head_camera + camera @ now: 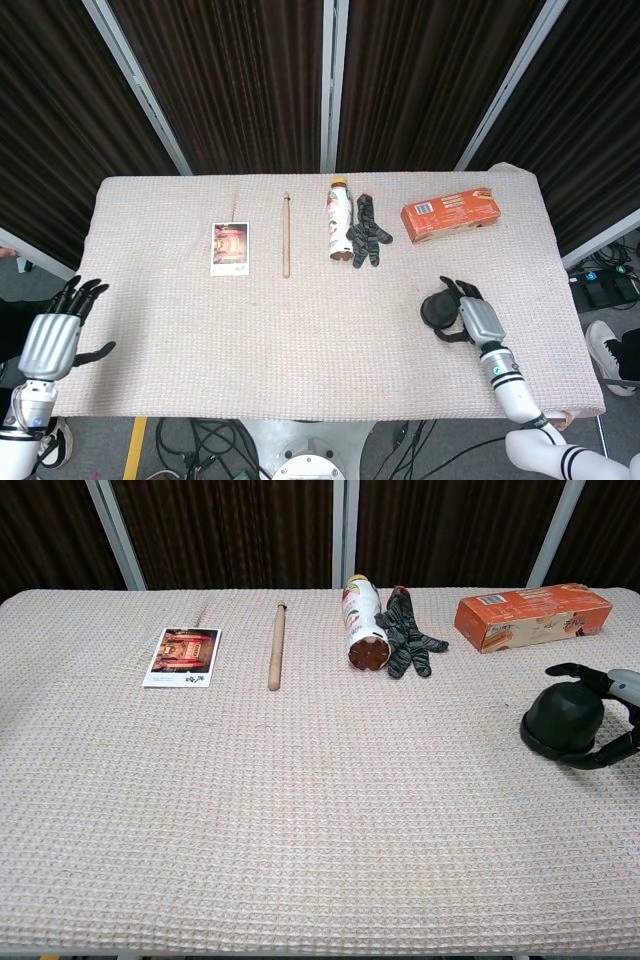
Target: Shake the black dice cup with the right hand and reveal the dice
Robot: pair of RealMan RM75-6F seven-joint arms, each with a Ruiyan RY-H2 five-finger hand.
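Note:
The black dice cup [437, 311] stands mouth down on its round base at the right side of the table [300, 340]; in the chest view the cup [563, 718] is near the right edge of the frame. My right hand [478, 320] wraps around it from the right, fingers [577, 670] over the far side and thumb under the near side, gripping it. No dice are visible. My left hand [50, 340] hangs open beyond the table's left edge, holding nothing, and it does not show in the chest view.
Along the far side lie a photo card [183, 656], a wooden stick [275, 645], a bottle [364, 630] on its side, a dark glove [408, 635] and an orange box [532, 615]. The table's right edge is close to my right hand.

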